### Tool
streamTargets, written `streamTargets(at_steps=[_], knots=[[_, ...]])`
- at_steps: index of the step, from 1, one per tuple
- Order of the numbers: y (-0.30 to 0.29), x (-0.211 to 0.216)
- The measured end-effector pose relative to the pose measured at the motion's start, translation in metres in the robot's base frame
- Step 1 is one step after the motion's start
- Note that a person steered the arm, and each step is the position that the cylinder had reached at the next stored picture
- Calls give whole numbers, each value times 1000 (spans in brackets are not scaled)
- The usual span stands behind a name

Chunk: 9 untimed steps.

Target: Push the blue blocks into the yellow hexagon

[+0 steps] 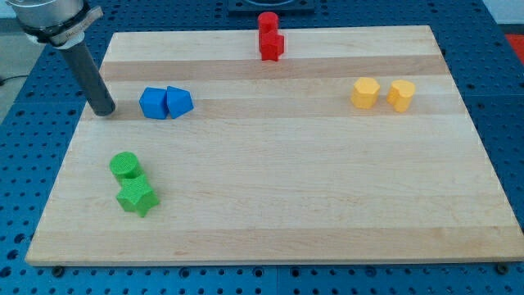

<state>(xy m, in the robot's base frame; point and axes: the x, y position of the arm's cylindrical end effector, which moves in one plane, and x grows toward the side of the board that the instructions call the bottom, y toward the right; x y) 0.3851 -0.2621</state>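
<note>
Two blue blocks sit side by side at the upper left of the wooden board: a blue block (152, 103) on the left touching a blue wedge-like block (179, 102) on its right. Two yellow blocks stand at the upper right: a yellow hexagon (365, 93) and a second yellow block (401, 95) just right of it. My tip (104, 112) rests on the board a short way left of the blue blocks, not touching them.
Two red blocks (269, 36) stand together at the board's top edge. A green cylinder (125, 166) and a green star block (136, 197) sit at the lower left. The board (286, 205) lies on a blue perforated table.
</note>
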Motion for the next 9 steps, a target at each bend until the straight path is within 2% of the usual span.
streamTargets(at_steps=[4,6,9], knots=[[144,-10],[197,-36],[277,-32]])
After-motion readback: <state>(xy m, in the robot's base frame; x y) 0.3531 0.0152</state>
